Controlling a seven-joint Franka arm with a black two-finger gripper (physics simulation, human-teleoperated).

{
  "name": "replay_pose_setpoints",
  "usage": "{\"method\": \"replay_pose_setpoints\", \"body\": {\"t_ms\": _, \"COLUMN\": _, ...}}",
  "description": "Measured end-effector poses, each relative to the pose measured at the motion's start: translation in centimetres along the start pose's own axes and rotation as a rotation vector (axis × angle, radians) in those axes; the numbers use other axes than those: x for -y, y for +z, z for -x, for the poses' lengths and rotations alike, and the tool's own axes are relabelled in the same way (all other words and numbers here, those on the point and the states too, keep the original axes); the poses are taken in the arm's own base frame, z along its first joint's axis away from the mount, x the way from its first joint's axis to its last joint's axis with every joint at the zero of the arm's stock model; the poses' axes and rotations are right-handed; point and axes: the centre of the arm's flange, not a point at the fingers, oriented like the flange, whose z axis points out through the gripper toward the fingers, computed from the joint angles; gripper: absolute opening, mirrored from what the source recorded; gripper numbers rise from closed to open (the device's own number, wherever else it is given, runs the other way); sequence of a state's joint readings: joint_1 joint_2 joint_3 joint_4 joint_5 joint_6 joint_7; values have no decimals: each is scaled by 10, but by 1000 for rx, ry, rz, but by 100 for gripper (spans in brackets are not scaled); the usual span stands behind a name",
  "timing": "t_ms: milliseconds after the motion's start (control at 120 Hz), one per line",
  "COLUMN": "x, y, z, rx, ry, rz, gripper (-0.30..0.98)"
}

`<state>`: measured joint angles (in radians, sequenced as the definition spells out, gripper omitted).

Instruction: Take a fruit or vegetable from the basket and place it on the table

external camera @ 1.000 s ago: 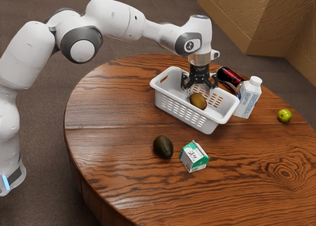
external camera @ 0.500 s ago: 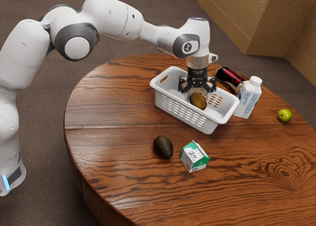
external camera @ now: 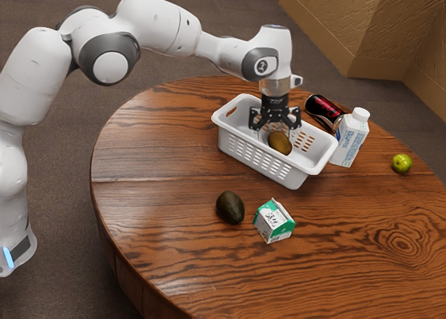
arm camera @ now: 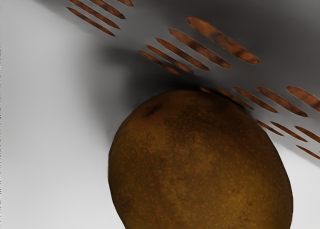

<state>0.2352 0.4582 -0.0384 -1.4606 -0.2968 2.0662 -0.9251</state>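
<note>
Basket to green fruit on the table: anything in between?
The white carton by the basket, then bare tabletop, in the exterior view.

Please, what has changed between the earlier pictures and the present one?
The black two-finger gripper has moved slightly lower and toward the exterior view's left, staying open; it took hold of nothing and released nothing. The rounded brown fruit and white slotted plastic basket stayed in place.

Exterior view evenly lit, soft sheen reflected by tabletop [external camera: 139,152] at left, wrist view's basket [arm camera: 45,124] brightly lit at left, deeply shadowed at upper right.
</note>
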Motion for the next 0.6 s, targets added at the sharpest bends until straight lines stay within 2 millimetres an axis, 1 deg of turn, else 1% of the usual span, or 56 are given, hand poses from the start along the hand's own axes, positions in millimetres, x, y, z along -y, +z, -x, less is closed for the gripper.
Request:
{"method": "replay_pose_setpoints", "body": {"t_ms": 83, "x": -1, "y": 4, "z": -3, "rx": -4, "ry": -1, "rz": 4, "gripper": 69}}
{"method": "replay_pose_setpoints", "body": {"t_ms": 217, "x": 1, "y": 2, "z": -9, "rx": -18, "ry": -6, "rz": 14, "gripper": 68}}
{"method": "replay_pose_setpoints", "body": {"t_ms": 325, "x": 0, "y": 3, "z": -12, "rx": -24, "ry": -7, "rz": 20, "gripper": 64}}
{"method": "replay_pose_setpoints", "body": {"t_ms": 442, "x": -1, "y": 3, "z": -13, "rx": -30, "ry": -6, "rz": 27, "gripper": 62}}
{"method": "replay_pose_setpoints", "body": {"t_ms": 600, "x": -2, "y": 7, "z": -14, "rx": -32, "ry": 1, "rz": 32, "gripper": 66}}
